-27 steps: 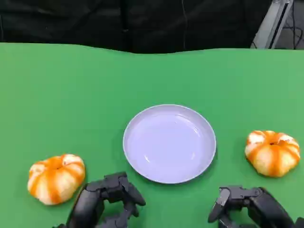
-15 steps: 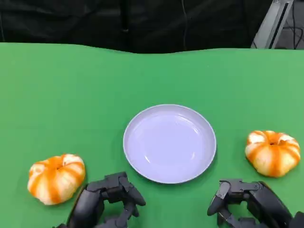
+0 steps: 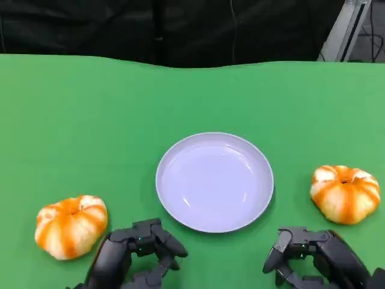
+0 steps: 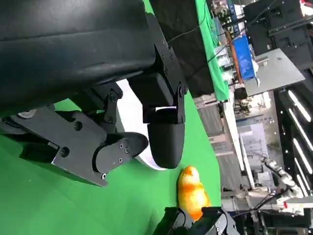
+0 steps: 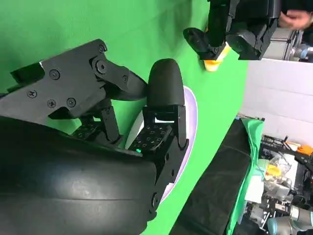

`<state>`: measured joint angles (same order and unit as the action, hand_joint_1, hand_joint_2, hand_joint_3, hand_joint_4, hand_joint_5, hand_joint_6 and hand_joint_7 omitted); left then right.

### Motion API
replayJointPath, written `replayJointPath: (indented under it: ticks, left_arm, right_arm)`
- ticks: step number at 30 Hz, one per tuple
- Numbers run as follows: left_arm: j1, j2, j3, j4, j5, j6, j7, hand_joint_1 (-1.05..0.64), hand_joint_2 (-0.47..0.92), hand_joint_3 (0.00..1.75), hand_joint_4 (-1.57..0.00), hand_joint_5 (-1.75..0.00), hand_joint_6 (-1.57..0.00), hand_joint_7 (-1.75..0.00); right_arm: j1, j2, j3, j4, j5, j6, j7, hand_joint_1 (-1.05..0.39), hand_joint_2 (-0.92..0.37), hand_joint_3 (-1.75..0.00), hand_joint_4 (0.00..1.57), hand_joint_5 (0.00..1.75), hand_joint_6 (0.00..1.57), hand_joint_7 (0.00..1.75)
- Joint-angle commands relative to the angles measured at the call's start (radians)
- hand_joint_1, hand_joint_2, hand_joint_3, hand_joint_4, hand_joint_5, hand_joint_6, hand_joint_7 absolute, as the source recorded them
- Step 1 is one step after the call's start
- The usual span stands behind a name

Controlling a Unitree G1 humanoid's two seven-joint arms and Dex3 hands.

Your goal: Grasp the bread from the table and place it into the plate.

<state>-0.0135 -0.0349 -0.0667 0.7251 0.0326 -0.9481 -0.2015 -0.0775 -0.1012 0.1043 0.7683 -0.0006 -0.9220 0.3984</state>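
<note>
Two pumpkin-shaped breads sit untouched on the green table: left bread, right bread, lavender plate bare between them. Left hand and right hand both empty, fingers nearly closed. You're pre-grasp; next, reach outward over one bread.

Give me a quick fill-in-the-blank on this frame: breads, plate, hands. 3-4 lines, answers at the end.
1. The number of striped orange breads on the green table is ____.
2. The plate lies ____ the left bread and the right bread.
3. The plate holds ____.
4. The left hand and the right hand each grip ____.

Missing words: two; between; nothing; nothing
</note>
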Motion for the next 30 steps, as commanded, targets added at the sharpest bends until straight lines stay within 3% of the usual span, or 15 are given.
replayJointPath:
  ticks: [1,3,4,7,11,16,24,30]
  left_arm:
    - [0.021,0.016,0.007,-0.058,-0.014,0.034,0.006,-0.18,0.91,0.23,-0.99,-0.16,-0.99,-0.08]
    - [0.030,0.021,0.010,-0.098,-0.014,0.049,0.010,-0.19,0.92,0.21,-1.00,-0.11,-1.00,-0.05]
    - [0.036,0.025,0.014,-0.130,-0.011,0.060,0.015,-0.34,0.92,0.19,-0.75,-0.05,-0.74,-0.02]
    - [0.051,0.038,0.021,-0.203,0.018,0.095,0.039,-0.49,0.92,0.18,-0.53,-0.01,-0.50,0.00]
    - [0.056,0.076,0.026,-0.273,-0.056,0.123,-0.017,-0.61,0.92,0.20,-0.44,0.00,-0.35,0.00]
    - [0.063,0.133,0.047,-0.341,-0.074,0.140,-0.040,-0.75,0.92,0.17,-0.41,0.00,-0.32,0.00]
    - [0.097,0.240,0.172,-0.513,0.131,0.186,0.096,-0.77,0.92,0.14,-0.44,-0.01,-0.38,-0.03]
    - [0.133,0.302,0.218,-0.641,0.376,0.347,0.195,-0.84,0.92,0.18,-0.43,0.00,-0.45,-0.03]
  right_arm:
    - [-0.007,-0.009,-0.007,0.003,0.000,-0.014,-0.009,-0.12,-0.67,-0.87,0.80,1.47,0.82,1.16]
    - [-0.007,-0.009,-0.007,0.003,0.000,-0.013,-0.010,-0.12,-0.67,-0.87,0.80,1.47,0.82,1.16]
    - [-0.008,-0.009,-0.007,0.003,0.001,-0.013,-0.009,-0.12,-0.67,-0.87,0.80,1.47,0.82,1.16]
    - [-0.011,-0.009,-0.008,0.012,0.001,-0.016,-0.009,-0.12,-0.68,-0.86,0.80,1.47,0.82,1.15]
    - [-0.010,-0.007,-0.006,0.011,0.003,-0.015,-0.006,-0.12,-0.68,-0.85,0.80,1.47,0.83,1.16]
    - [-0.005,-0.004,-0.003,0.004,0.003,-0.008,-0.005,-0.13,-0.68,-0.85,0.80,1.48,0.82,1.16]
    - [0.001,-0.007,-0.003,-0.008,-0.006,-0.006,-0.015,-0.13,-0.68,-0.85,0.81,1.47,0.84,1.16]
    - [0.000,-0.005,-0.006,-0.003,0.014,-0.002,0.000,-0.13,-0.67,-0.87,0.81,1.47,0.84,1.16]
